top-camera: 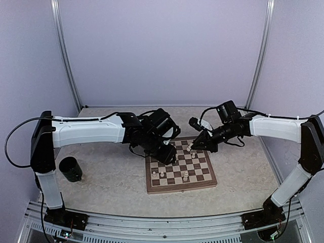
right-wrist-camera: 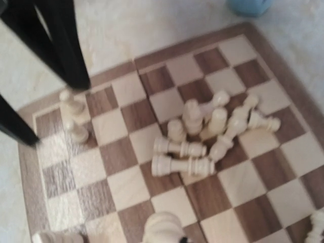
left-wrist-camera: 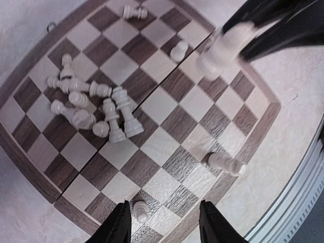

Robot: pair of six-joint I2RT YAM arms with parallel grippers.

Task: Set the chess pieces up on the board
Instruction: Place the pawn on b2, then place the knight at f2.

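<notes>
The chess pieces (left-wrist-camera: 126,111) mostly lie toppled in one heap on the board (top-camera: 203,174), several touching, on one side of its centre seam. The board sits a little right of the middle of the tabletop (top-camera: 111,177), its near rim close to the tabletop's near edge. Bare squares run from the heap to the opposite rim, where a lone piece (left-wrist-camera: 228,164) stands upright just inside the edge.

The left gripper (left-wrist-camera: 164,207) hangs over an edge row with its fingers spread. A standing pawn (left-wrist-camera: 140,211) is between them, just beside one finger. The right gripper (top-camera: 193,147) pinches a pale piece (left-wrist-camera: 223,48) above the squares along the board's far rim.

Bare tabletop stretches left from the board to a black cup (top-camera: 71,169) near the left edge.
</notes>
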